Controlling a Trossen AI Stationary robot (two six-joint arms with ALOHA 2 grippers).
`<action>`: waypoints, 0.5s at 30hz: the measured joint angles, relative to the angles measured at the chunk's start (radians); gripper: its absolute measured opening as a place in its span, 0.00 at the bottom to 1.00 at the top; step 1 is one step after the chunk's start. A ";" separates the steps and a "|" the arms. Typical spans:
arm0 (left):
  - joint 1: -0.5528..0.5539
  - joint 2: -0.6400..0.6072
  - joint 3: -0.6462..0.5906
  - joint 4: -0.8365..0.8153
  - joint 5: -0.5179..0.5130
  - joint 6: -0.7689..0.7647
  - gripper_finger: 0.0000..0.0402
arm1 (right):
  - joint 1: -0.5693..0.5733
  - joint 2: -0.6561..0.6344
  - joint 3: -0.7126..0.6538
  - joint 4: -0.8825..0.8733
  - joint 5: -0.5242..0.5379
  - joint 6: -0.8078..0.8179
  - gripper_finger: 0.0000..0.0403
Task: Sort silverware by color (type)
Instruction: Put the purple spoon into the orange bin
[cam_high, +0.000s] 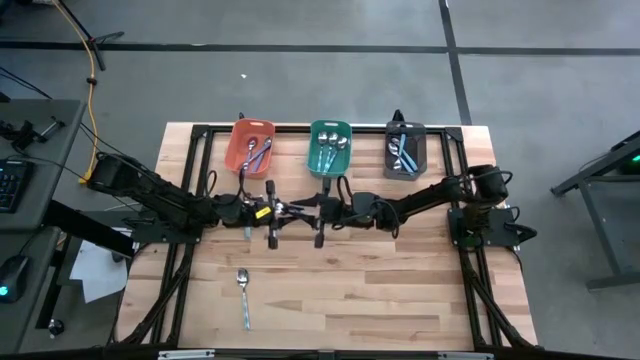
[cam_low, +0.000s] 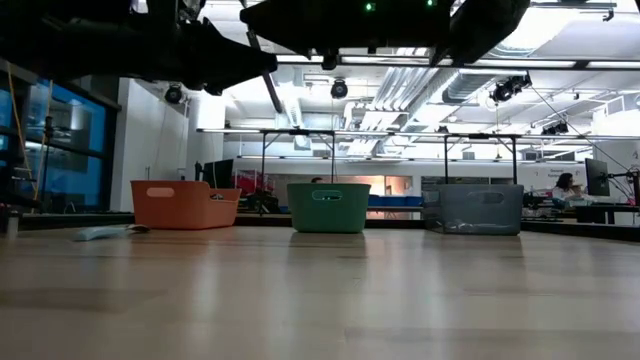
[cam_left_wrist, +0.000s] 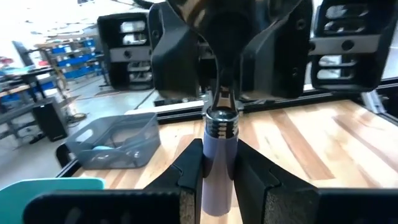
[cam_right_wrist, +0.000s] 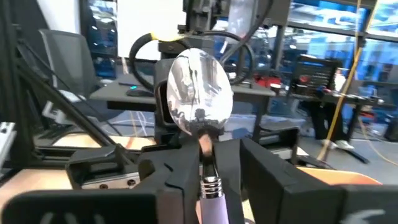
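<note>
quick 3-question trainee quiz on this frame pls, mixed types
1. True or false: a loose spoon lies on the table, outside any bin.
2. Which bin stands in the middle of the row? A orange, B teal bin, C dark grey.
3. Fill in: the left gripper is shut on a held spoon whose handle is ____.
Key: 1 true; 2 B; 3 purple.

Bright, even light falls from the ceiling lamps. The wooden table carries a pale sheen and soft shadows under both arms. Glare streaks the spoon bowl; behind that bowl the room goes soft, and the dark fingers blur.
</note>
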 joint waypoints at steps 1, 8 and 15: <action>0.000 0.000 0.001 -0.003 -0.011 0.000 0.12 | 0.000 -0.015 0.000 -0.024 0.007 -0.004 0.25; 0.036 -0.037 -0.001 -0.099 -0.035 -0.033 0.12 | 0.014 -0.172 0.003 -0.297 0.169 -0.081 0.29; 0.151 -0.219 0.066 -0.551 -0.107 -0.161 0.12 | 0.059 -0.315 0.001 -0.695 0.441 -0.109 0.15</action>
